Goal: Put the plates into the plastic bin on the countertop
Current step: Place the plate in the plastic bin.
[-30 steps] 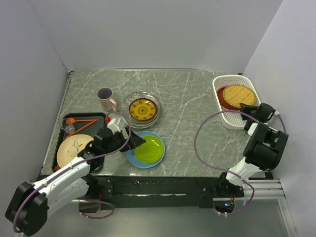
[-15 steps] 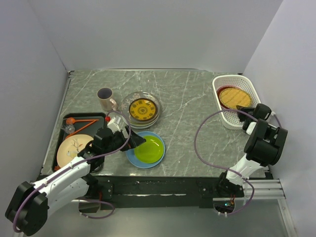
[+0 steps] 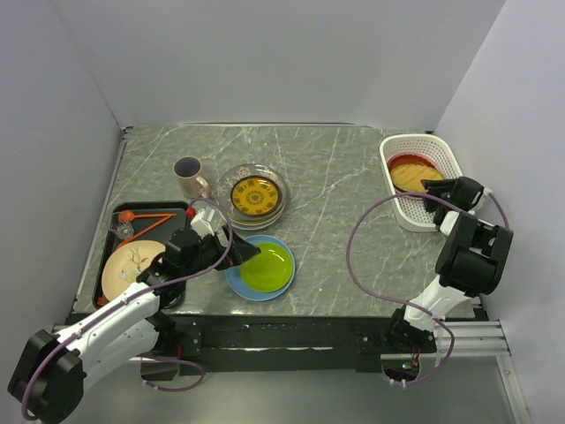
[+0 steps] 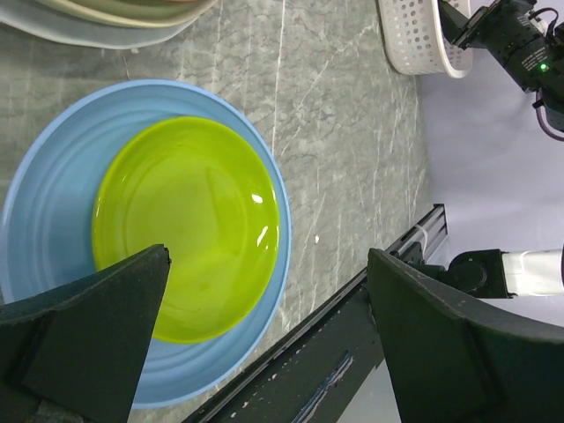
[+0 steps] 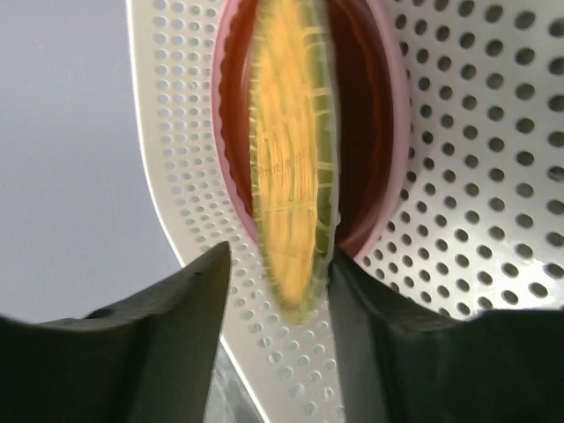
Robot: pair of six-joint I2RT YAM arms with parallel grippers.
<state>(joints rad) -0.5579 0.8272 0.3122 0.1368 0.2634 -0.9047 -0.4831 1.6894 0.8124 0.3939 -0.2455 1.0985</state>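
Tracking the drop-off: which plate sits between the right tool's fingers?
The yellow-patterned plate, tilted on edge over the red plate in the white bin.

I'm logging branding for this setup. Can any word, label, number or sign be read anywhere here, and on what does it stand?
No readable text in any view.
The patterned plate mid-countertop: only a round ornament, no letters.
The mug: no label visible.
The plastic bin: plain perforated walls, no marking.
The yellow plate in the bin: only lines, no writing.
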